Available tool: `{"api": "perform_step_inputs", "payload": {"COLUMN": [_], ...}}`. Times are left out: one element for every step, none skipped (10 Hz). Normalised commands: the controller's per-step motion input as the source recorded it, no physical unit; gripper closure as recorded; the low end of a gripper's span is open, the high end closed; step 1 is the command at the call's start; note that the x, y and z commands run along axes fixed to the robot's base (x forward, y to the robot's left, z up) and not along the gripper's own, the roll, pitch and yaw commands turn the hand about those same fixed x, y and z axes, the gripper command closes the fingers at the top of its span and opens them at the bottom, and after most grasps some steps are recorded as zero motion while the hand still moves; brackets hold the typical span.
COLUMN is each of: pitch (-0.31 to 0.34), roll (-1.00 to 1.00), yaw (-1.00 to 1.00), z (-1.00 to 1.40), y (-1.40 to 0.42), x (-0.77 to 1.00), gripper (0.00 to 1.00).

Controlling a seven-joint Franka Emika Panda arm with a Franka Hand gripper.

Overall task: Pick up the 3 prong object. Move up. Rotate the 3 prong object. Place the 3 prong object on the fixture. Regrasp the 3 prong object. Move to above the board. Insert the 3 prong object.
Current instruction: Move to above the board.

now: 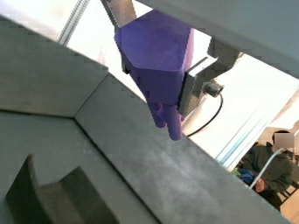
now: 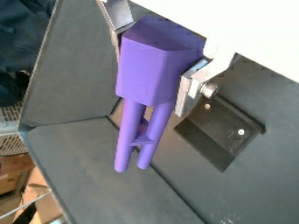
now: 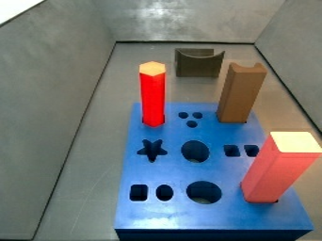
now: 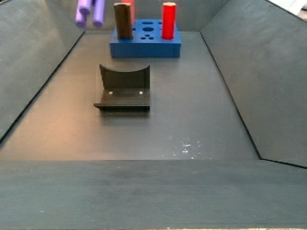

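My gripper [image 1: 166,77] is shut on the purple 3 prong object [image 1: 158,52], which hangs between the silver fingers [image 1: 197,84] with its prongs pointing down. Both wrist views show this, and the prongs [image 2: 132,140] are clear of the floor. In a side view only the purple prongs [image 4: 88,11] show, high in the air to the left of the blue board [image 4: 146,47]. The dark fixture [image 4: 124,87] stands on the floor nearer the camera than the board; it also shows in both wrist views [image 2: 222,131], below the held piece. The board's holes [image 3: 195,151] are open.
On the board stand a red hexagonal peg [image 3: 152,92], a tall brown block [image 3: 240,91] and a pink block [image 3: 280,166]. Sloping grey walls [image 4: 36,81] enclose the floor on both sides.
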Motion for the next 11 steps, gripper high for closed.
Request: {"api": "perform_step_inputs", "payload": {"pitch": [0.137,0.116,0.105,0.09,0.08,0.06,0.043,-0.011,-0.014,-0.05,-0.064], "roll": [-0.03,-0.03,-0.03,-0.04,-0.04,-0.04,-0.04,-1.0,-1.0,-1.0,-1.0], "yaw": [0.11,0.12,0.12,0.12,0.11,0.1,0.09,-0.11,-0.11,-0.1,-0.1], "z": [1.0,1.0,0.95,0.74,0.64,0.44,0.29,-0.05,-0.07,-0.07,-0.07], "y": [0.0,-0.01,-0.01,-0.01,-0.01,-0.01,0.0,-1.0,-1.0,-1.0,-1.0], "x": [0.07,0.06,0.05,0.03,0.03,0.01,0.0,-0.79,-0.79,-0.87,-0.89], "gripper": [1.0,1.0,1.0,1.0,1.0,1.0,1.0,1.0,1.0,1.0,1.0]}}
